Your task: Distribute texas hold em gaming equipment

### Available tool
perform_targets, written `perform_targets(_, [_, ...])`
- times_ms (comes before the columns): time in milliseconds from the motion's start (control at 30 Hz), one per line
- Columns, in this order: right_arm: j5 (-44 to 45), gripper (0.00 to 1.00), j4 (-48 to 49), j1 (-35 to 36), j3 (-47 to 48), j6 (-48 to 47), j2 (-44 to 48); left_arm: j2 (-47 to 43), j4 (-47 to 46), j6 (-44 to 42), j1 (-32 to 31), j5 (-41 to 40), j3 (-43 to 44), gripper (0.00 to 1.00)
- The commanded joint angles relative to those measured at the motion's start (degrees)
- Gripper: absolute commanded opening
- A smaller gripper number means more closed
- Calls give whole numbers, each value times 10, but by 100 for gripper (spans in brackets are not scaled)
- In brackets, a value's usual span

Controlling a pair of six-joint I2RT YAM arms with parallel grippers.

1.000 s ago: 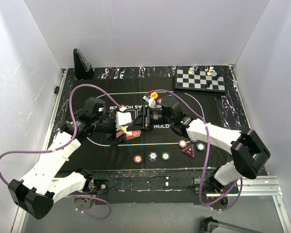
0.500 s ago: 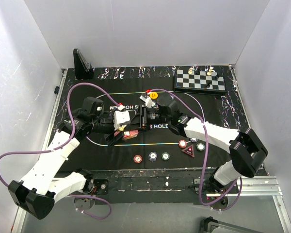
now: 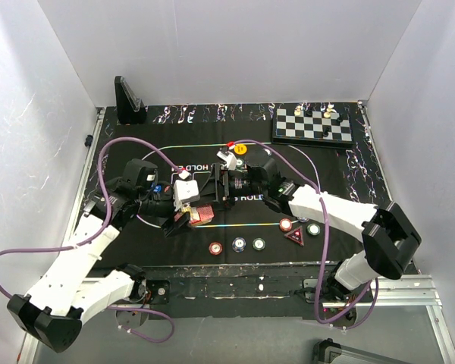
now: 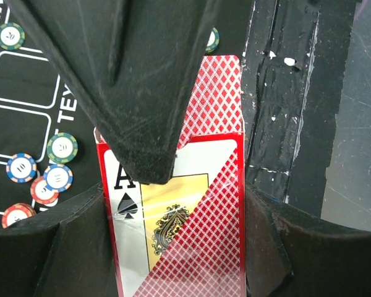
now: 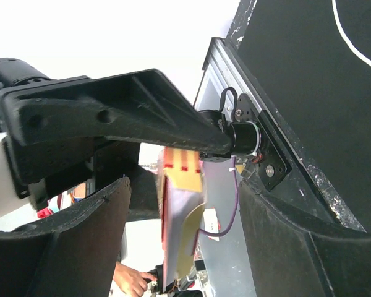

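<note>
A: Left hand (image 4: 173,179), status?

B: Mine's pressed together on the card deck box (image 4: 191,204), red-backed, clear front with an ace of spades showing through. One finger lies against one side edge, the other sits against the opposite edge. A loose red-backed card (image 4: 216,93) sticks out past the top edge.

A: Where is that over the worktop?

B: Overhead view: deck box (image 3: 199,215) held above the black mat (image 3: 136,231), left of centre, near the right hand (image 3: 221,184). Hands sit close because, I'd judge, the deck is passing between them.

A: Right hand?

B: Fingers spread wide. In its wrist view the box (image 5: 179,216) sits in the gap edge-on; I can't see either finger touching it. So the left hand alone carries it, as I read it.

A: Rest of the gear?

B: Chips in a row at the near mat edge: red chip (image 3: 215,248), white-edged chip (image 3: 239,245), green chip (image 3: 258,244). More by the right forearm with the red triangular marker (image 3: 294,236). Yellow button (image 3: 240,149) at the far side. Blue button (image 3: 158,188) near my left wrist.

A: Chessboard?

B: Chessboard (image 3: 313,125) at the far right corner, not part of this.

A: Risk?

B: The protruding card could slip out if I tilt.
</note>
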State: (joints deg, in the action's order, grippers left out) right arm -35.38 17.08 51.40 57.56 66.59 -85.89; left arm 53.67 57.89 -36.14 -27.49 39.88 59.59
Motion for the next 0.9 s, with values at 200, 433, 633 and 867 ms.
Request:
perform_targets(200, [-12, 77, -34, 0, 4, -37, 36, 7, -15, 3, -1, -5, -1, 53])
perform_targets(433, [-9, 73, -81, -6, 5, -63, 42, 21, -14, -16, -1, -17, 8, 50])
perform_targets(633, [-14, 67, -78, -16, -3, -59, 41, 31, -4, -30, -1, -14, 18, 48])
perform_targets(867, [-27, 61, -67, -22, -4, -53, 29, 32, -2, -28, -1, -9, 27, 46])
